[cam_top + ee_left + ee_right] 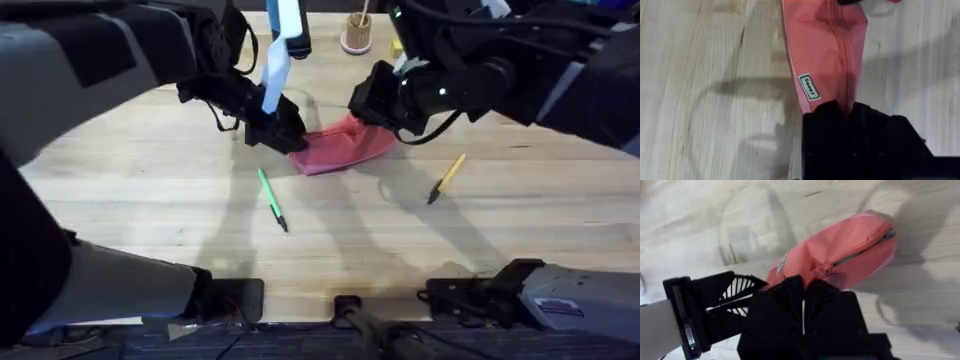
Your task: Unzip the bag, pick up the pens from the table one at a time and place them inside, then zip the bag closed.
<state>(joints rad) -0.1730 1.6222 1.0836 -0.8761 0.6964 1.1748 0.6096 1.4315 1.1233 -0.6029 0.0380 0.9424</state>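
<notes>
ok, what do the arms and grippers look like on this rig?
Both arms are black, with grey-white link covers near the camera and black cables looping along the upper links. The left gripper is black, with a light blue strap or ribbon hanging at its wrist. The right gripper is also black. The right wrist view shows ribbed black fingers on it, and open lattice ribs on the left gripper.

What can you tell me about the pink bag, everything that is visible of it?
The bag is a soft pink-red fabric pouch held above the table, a zipper along its top and a small white label on one side. The left gripper pinches one end, and the right gripper grips the fabric by the zipper.
</notes>
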